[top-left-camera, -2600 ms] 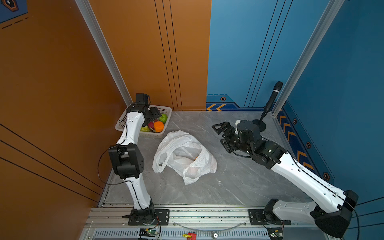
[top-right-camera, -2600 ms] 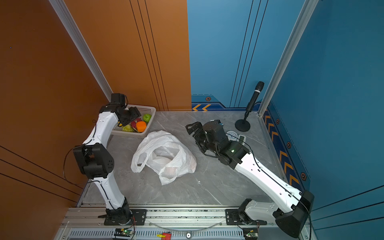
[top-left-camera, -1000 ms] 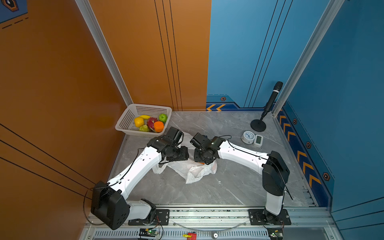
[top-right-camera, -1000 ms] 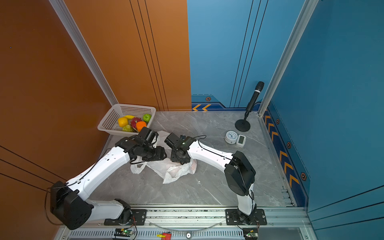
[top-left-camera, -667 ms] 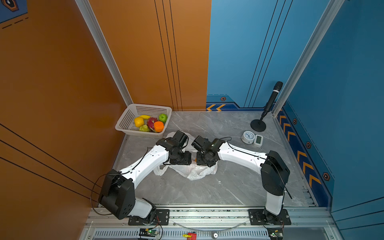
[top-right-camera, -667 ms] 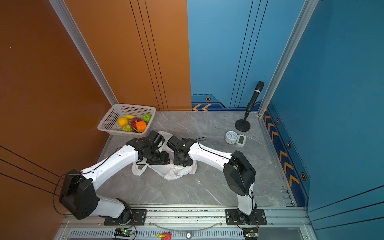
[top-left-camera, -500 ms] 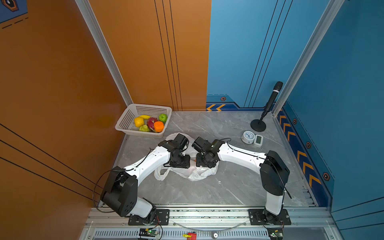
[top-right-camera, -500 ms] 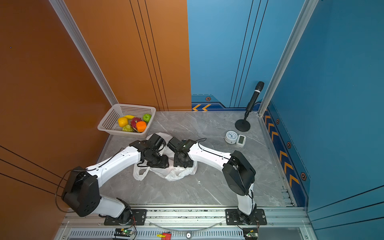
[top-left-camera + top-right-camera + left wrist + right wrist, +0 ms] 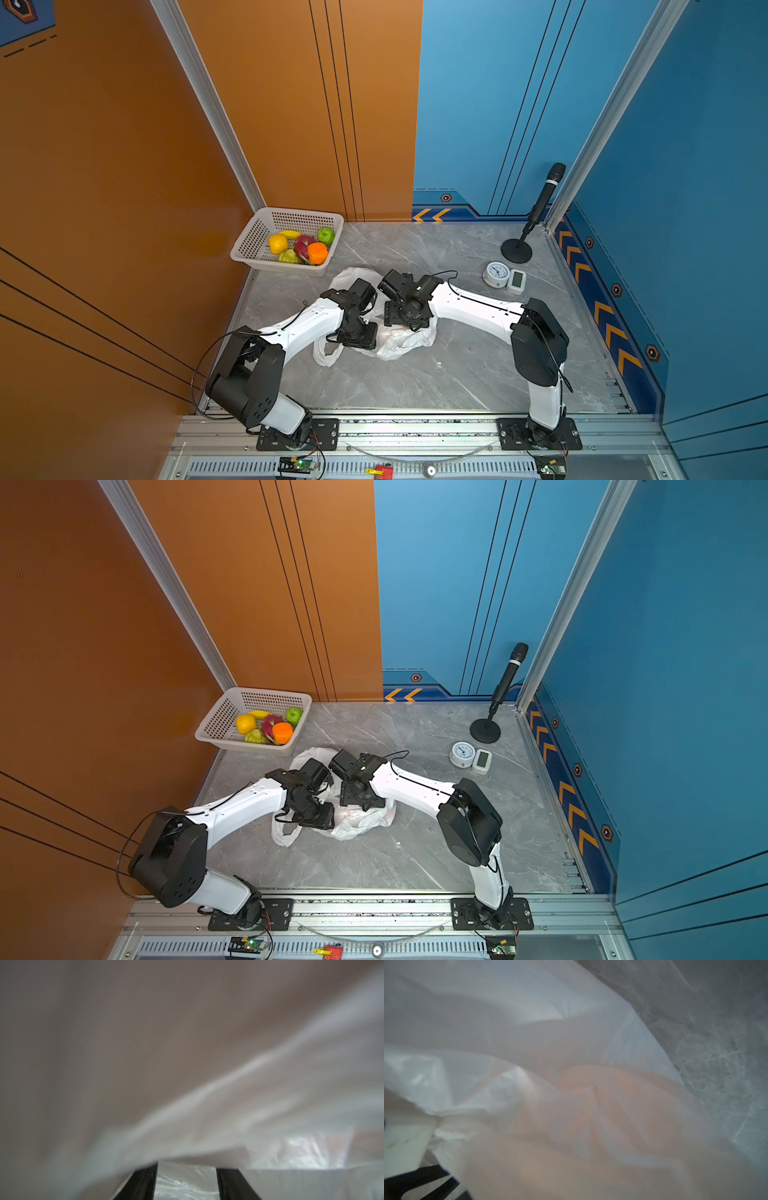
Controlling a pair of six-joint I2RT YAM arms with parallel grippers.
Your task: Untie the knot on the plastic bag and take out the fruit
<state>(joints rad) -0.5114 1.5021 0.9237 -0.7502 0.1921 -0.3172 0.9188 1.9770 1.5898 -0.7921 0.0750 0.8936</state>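
Left claw (image 9: 186,1169) half open under a plastic bag (image 9: 401,343) fold, right claw (image 9: 405,321) on bag, its opening hidden, orange fruit (image 9: 623,1105) inside

Now down in the plastic bag (image 9: 405,343): left gripper (image 9: 360,337) (was at the basket (image 9: 254,243)), right gripper (image 9: 400,321) (was raised at right). Bag looks flatter, more crumpled.
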